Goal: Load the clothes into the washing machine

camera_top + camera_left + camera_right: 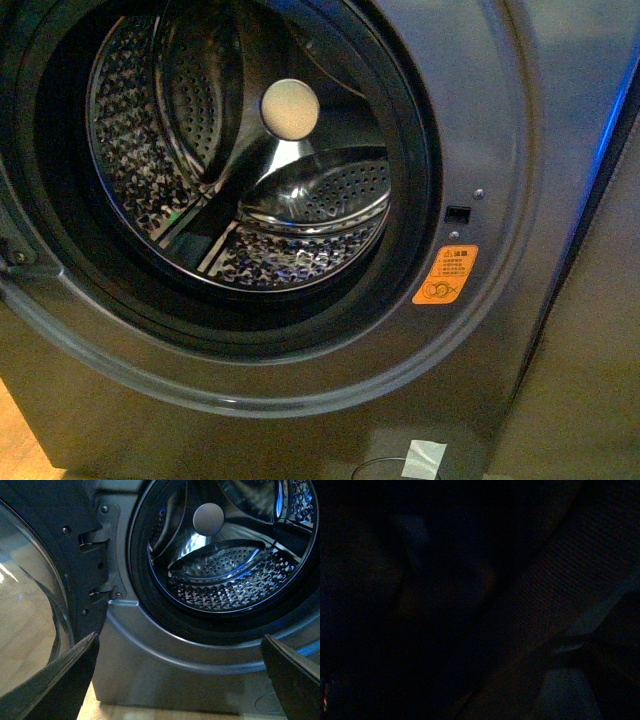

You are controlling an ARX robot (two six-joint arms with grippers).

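The grey washing machine [500,120] fills the front view, with its porthole open and the perforated steel drum [180,150] showing no clothes inside. The navy clothes are in none of the lit views. Neither arm shows in the front view. In the left wrist view my left gripper [182,680] is open and empty, its dark fingers [60,680] spread wide in front of the machine's lower front panel [165,675], below the drum opening [225,580]. The right wrist view is dark, so the right gripper's state cannot be told.
The machine's door [30,605] stands swung open at the left on its hinge [105,550]. An orange warning sticker [445,274] and a latch slot [457,213] sit right of the porthole. A white label [424,460] is on the panel below. The floor [15,440] is wooden.
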